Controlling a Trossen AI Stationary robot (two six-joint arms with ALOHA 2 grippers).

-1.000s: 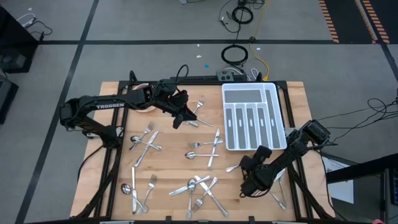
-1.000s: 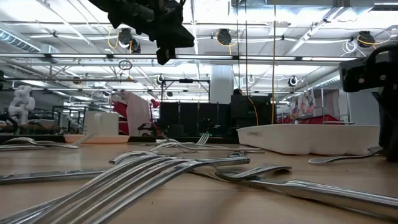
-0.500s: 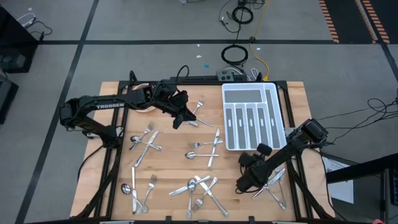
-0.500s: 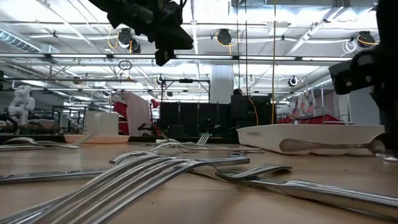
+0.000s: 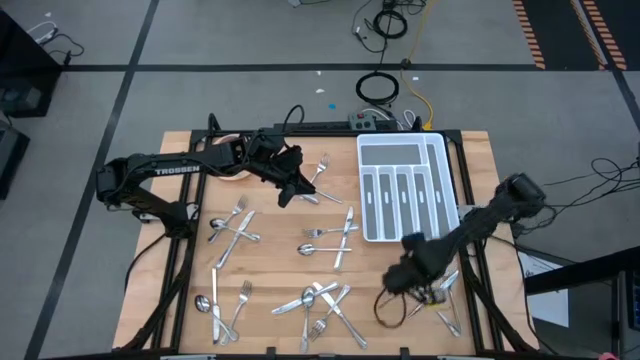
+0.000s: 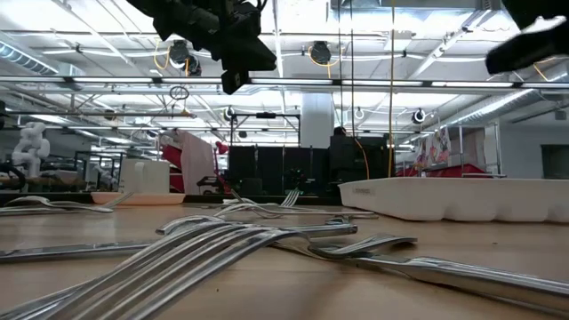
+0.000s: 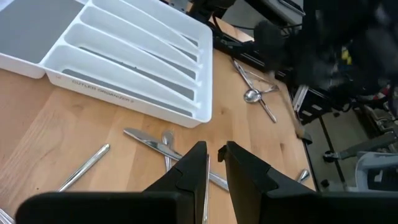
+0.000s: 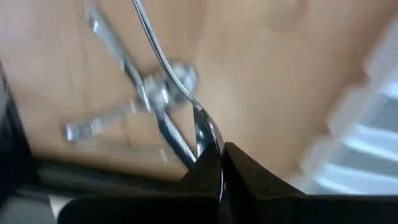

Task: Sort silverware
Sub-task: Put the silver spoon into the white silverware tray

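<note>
The right jaws (image 8: 221, 163) are clenched on a spoon (image 8: 205, 127) only at its bowl end, the handle jutting far beyond their tips above the counter (image 5: 280, 265), so it could pivot and slip loose before reaching the tray (image 5: 405, 190).

The cutlery tray (image 5: 408, 188) sits at the tabletop's (image 5: 280, 255) far right; loose silverware (image 5: 322, 300) lies scattered left of it and nearer, across the middle.
</note>
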